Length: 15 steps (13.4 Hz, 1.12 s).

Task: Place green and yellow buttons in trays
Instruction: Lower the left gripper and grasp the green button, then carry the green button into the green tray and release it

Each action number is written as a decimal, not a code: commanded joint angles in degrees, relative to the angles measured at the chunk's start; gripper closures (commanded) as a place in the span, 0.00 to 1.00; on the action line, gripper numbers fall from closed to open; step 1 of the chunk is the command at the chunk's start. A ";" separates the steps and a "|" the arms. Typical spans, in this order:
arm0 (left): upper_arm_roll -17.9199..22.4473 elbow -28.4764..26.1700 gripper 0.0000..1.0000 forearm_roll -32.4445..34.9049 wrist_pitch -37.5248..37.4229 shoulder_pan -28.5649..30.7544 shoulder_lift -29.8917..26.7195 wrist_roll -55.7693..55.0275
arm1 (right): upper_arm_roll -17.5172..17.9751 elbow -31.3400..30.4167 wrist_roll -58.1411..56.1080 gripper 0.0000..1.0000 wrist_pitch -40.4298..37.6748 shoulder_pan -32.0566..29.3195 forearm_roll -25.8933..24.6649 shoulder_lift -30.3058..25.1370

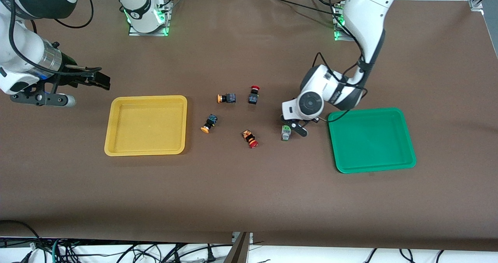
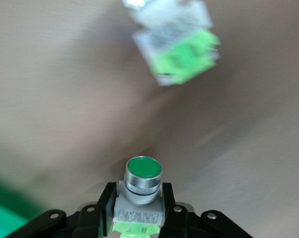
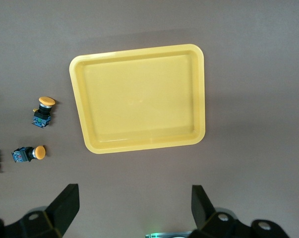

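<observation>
- Front view: the left end effector (image 1: pixel 290 130) is down at the counter (image 1: pixel 249 200), just beside the green tray (image 1: pixel 365 110) on the side that faces the counter's middle. It is clenched on a green-capped switch (image 1: pixel 286 134).
- The green tray lies toward the left arm's end of the counter. The yellow tray (image 1: pixel 146 98) lies toward the right arm's end. Neither holds a switch.
- Between the trays, near the counter's middle, lie two yellow-capped switches (image 1: pixel 226 98) (image 1: pixel 209 123) and two red-capped switches (image 1: pixel 254 94) (image 1: pixel 250 138), all apart from one another. One of each colour is nearer to the front camera than its twin.
- The right arm waits. Its right end effector (image 1: pixel 102 81) hangs released over bare counter, near the yellow tray's corner toward the robots' edge.
- Left wrist view: the left end effector (image 2: pixel 137 192) has a dark finger pressed to each side of the green-capped switch (image 2: pixel 143 171). The silver collar and round green cap stand out past the fingers.
- A second green switch (image 2: pixel 176 49) lies apart on the counter, blurred.
- Right wrist view: the right end effector (image 3: pixel 134 188) shows its fingers spread wide with nothing between them.
- The yellow tray (image 3: pixel 139 51) lies below it, with both yellow-capped switches (image 3: pixel 42 110) (image 3: pixel 29 153) on the counter just outside the tray's rim.
</observation>
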 commanded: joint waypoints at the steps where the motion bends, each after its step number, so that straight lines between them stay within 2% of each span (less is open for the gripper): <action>1: -0.49 2.53 0.73 0.15 -6.01 5.10 -3.77 2.63 | 0.45 1.06 0.03 0.00 -0.60 -0.36 -0.80 0.29; 4: -0.23 4.04 0.74 -2.57 -11.99 9.16 -7.10 1.24 | 0.45 1.06 0.03 0.00 -0.60 -0.28 -0.80 0.29; 6: 2.48 5.61 0.74 -2.32 -17.18 11.26 -8.25 0.09 | 0.45 1.06 0.12 0.00 -0.60 -0.36 -0.80 0.29; 7: 2.93 6.06 0.70 -2.23 -18.25 13.80 -8.26 0.96 | 0.45 1.06 0.12 0.00 -0.60 -0.36 -0.80 0.29; 8: 2.94 6.06 0.61 -2.05 -18.26 17.30 -8.26 2.97 | 0.45 1.06 0.12 0.00 -0.60 -0.36 -0.80 0.29; 10: 2.94 5.98 0.66 -0.74 -18.08 21.62 -7.82 4.83 | 0.36 1.06 0.12 0.00 -0.60 -0.45 -0.80 0.20; 15: 2.94 5.19 0.67 1.29 -16.15 32.17 -4.40 7.28 | 0.36 1.06 0.12 0.00 -0.60 -0.45 -0.89 0.20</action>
